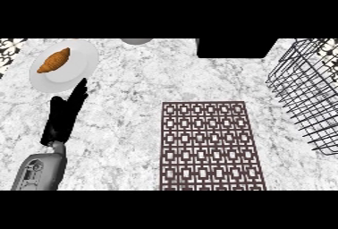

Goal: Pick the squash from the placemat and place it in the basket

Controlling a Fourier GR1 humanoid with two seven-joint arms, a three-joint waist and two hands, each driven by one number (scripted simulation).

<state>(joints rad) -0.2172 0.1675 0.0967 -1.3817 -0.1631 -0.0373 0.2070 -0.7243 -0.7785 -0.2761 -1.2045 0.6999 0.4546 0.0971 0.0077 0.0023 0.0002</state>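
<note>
On the counter, a mat with a brown and white pattern lies flat near the front edge. I cannot see any squash on the mat, or anywhere else, so I cannot tell where it is. Over by the right edge stands a black wire basket, and I can see the counter through its bars. Near the back left corner sits a white plate with a brown croissant on it. Just in front of the plate is the left hand, black, on a grey arm. Its fingers are straight and pressed together, pointing toward the plate, and they hold nothing. A black box sits at the back edge.
</note>
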